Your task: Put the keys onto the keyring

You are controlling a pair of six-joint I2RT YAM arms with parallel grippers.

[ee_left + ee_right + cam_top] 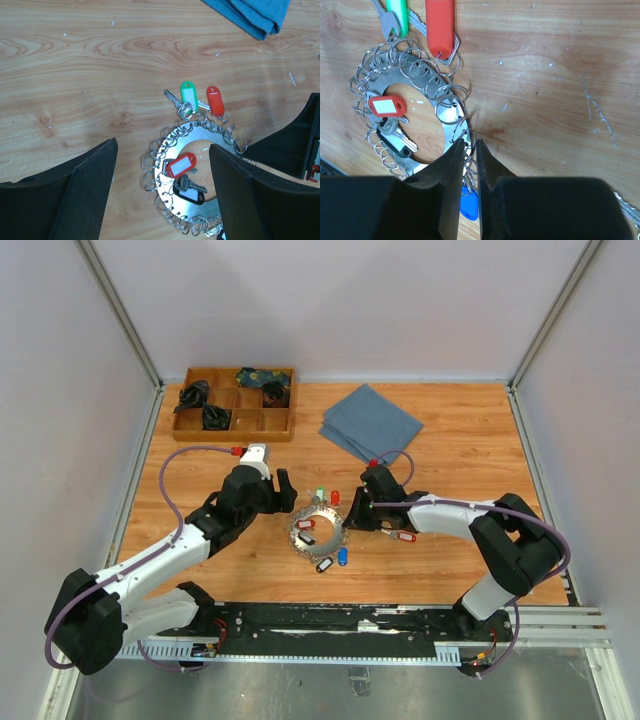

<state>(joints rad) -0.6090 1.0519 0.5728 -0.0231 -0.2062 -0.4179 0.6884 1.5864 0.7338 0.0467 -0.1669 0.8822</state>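
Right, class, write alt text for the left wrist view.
A keyring rimmed with wire loops lies on a table, framed by the fingers of the open left pincer. At its top edge sit a green key and a red key; inside lie a red tag and a black tag. A cloth is top right.

keyring on table, cloth behind it

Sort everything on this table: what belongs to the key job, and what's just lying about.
Job: keyring; green-tagged key; red-tagged key; blue-tagged key; black-tagged key.
Lying about: folded blue cloth; wooden compartment tray; dark bundles in it.
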